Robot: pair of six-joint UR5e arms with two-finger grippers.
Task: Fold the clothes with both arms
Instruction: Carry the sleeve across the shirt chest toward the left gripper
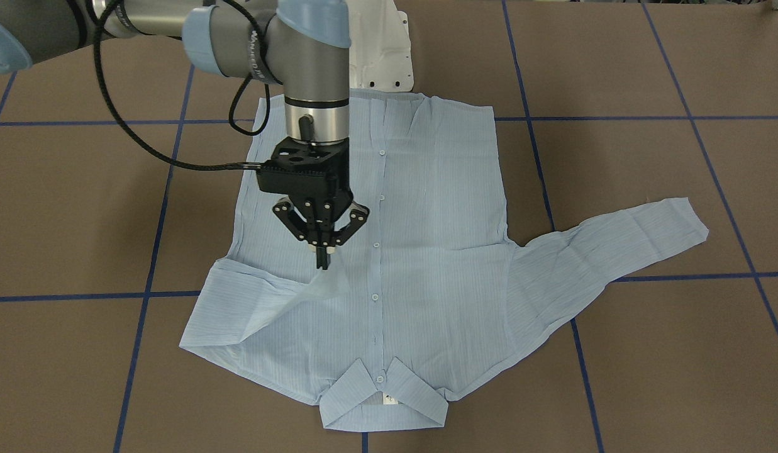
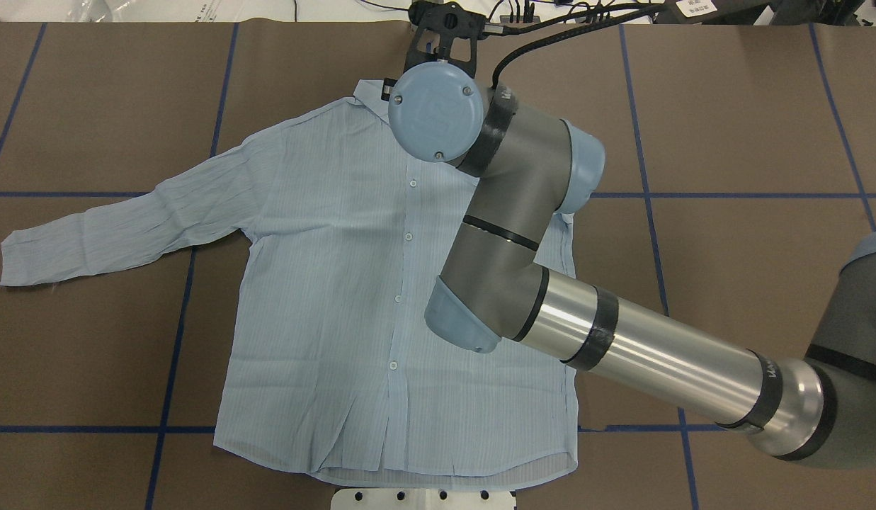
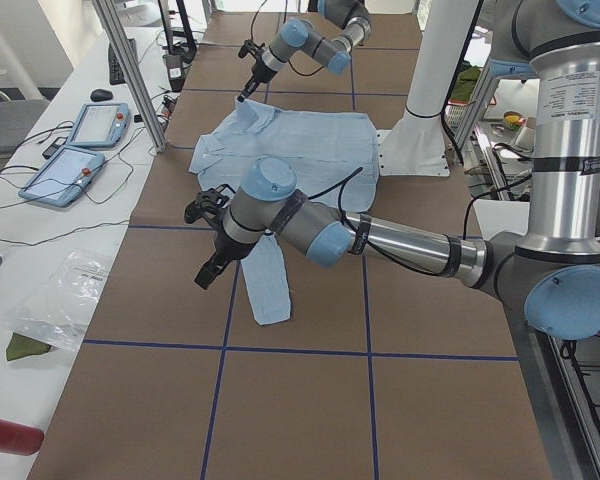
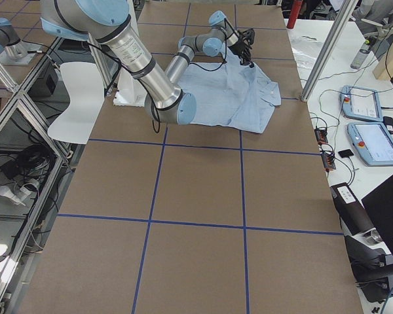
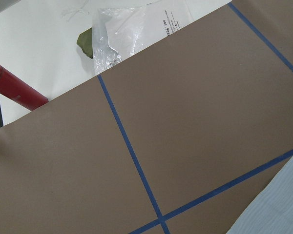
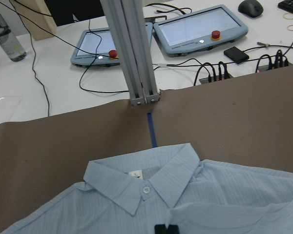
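We judge the fold as barely under way. The shirt (image 1: 426, 220) lies buttoned and front up on the tabletop (image 1: 615, 63), collar (image 1: 382, 393) towards the operators' side. The sleeve on the robot's right (image 1: 256, 296) is brought across the chest, and the right gripper (image 1: 324, 257) stands over it, its jaws clenched on the thin cloth at the sleeve's end, which tents up to them. The other sleeve (image 1: 615, 239) lies spread out flat. We take it that this sleeve, then the sides and the lengthwise fold, are left to do. The left gripper (image 3: 206, 275) hangs near that free sleeve, apart from it, and its jaws are wide open. On the white bench beyond the collar are two pendants (image 6: 200, 29) and a metal post (image 6: 132, 48). A plastic bag (image 5: 132, 34) and a red cylinder (image 5: 14, 87) lie off the brown mat. We see only the right arm itself over the shirt.
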